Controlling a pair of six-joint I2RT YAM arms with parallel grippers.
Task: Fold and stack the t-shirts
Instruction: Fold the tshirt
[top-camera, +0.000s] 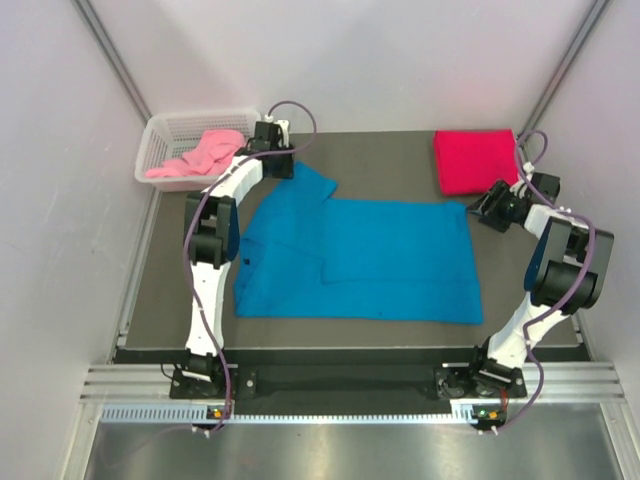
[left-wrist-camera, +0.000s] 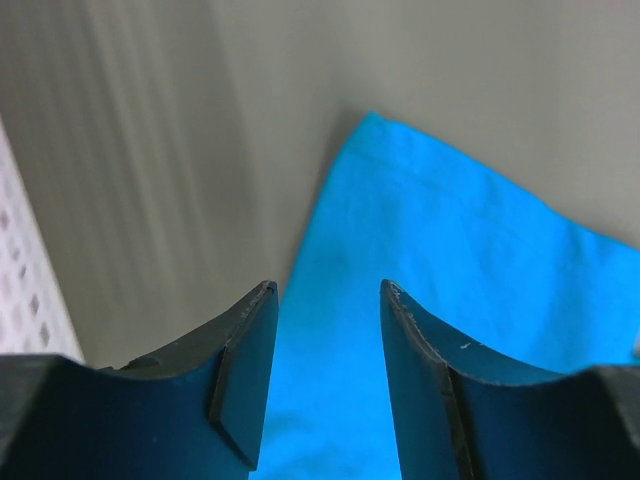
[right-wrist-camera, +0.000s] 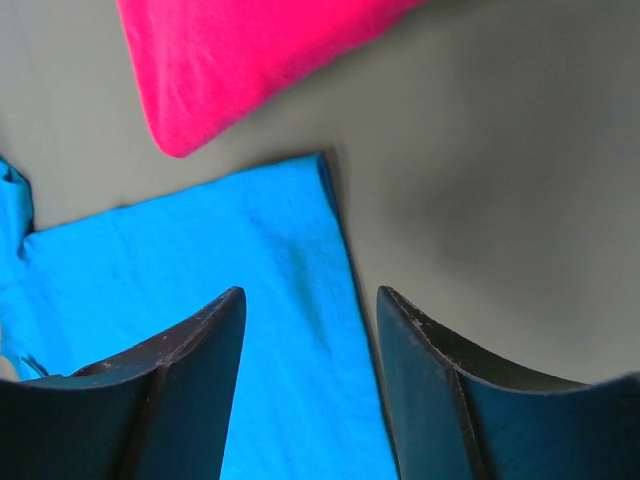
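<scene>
From above, the blue t-shirt (top-camera: 370, 260) lay flat in the middle of the dark mat (top-camera: 400, 150). Its long axis ran left to right, with the collar end to the left and the hem to the right, and one sleeve pointed toward the far left. The left gripper (top-camera: 282, 165) hung over that far-left sleeve and was the nearer arm to it. The right gripper (top-camera: 488, 208) hung just beside the shirt's far-right hem corner. The red t-shirt (top-camera: 475, 160) sat folded at the far right of the mat, just beyond the right gripper, and the pink t-shirt (top-camera: 205, 152) lay bunched in the white basket (top-camera: 160, 130) at the far left, close behind the left gripper. In the left wrist view the fingers stood apart with nothing between them. The sleeve's pointed corner lay below and ahead, spreading toward the right, with bare mat on the left and the basket wall at the frame's left edge. In the right wrist view the fingers were likewise spread and empty, straddling the shirt's straight edge, with blue cloth under the left finger and bare mat under the right. The red shirt's rounded corner lay just ahead, apart from the blue one. Any pick at this corner looked likely to depend on keeping clear of the red cloth.
</scene>
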